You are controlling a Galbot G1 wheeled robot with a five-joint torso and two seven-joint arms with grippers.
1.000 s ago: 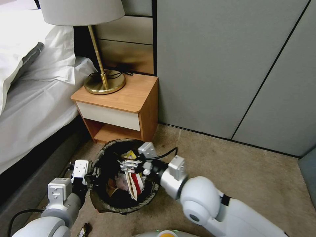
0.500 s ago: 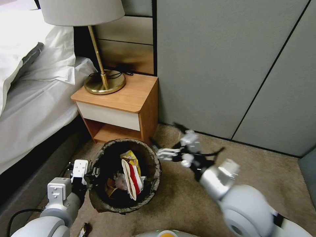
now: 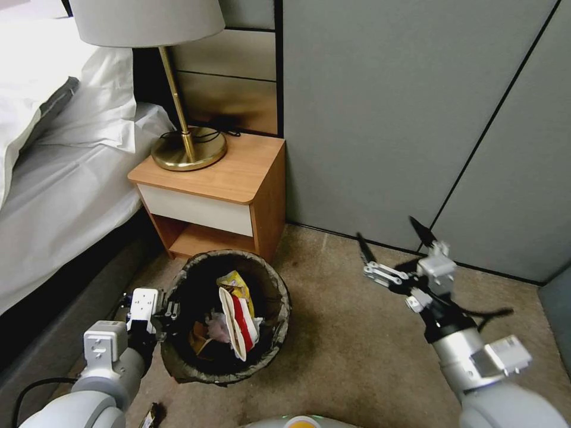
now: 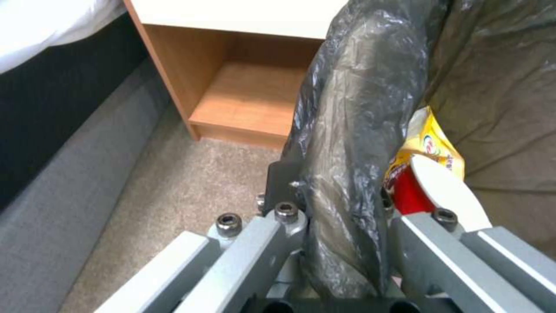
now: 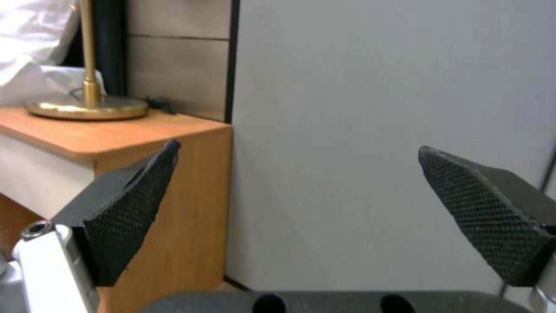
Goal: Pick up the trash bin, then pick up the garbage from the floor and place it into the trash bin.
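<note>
The trash bin [image 3: 280, 300], its dark liner folded over the rim, sits low over the beige floor [image 3: 345, 345] in front of the nightstand. My left gripper [image 3: 169, 311] is shut on the bin's left rim; the left wrist view shows the liner-covered rim [image 4: 353, 130] pinched in that gripper [image 4: 342, 243]. Garbage lies inside: a red-white wrapper [image 3: 242, 324], a yellow wrapper [image 3: 235, 283], and other scraps. My right gripper [image 3: 386, 230] hovers open and empty to the right of the bin, near the grey wall; its black fingertips stand wide apart in the right wrist view [image 5: 299, 150].
A wooden nightstand [image 3: 226, 178] with a brass lamp [image 3: 188, 148] stands just behind the bin. The bed [image 3: 59, 196] runs along the left. Grey wall panels [image 3: 404, 119] close off the back. A small dark scrap [image 3: 151, 415] lies on the carpet by my left arm.
My right gripper was over the bin; it has opened wider, swung right and risen toward the wall. The red-white wrapper still rests in the bin. Left arm unmoved.
</note>
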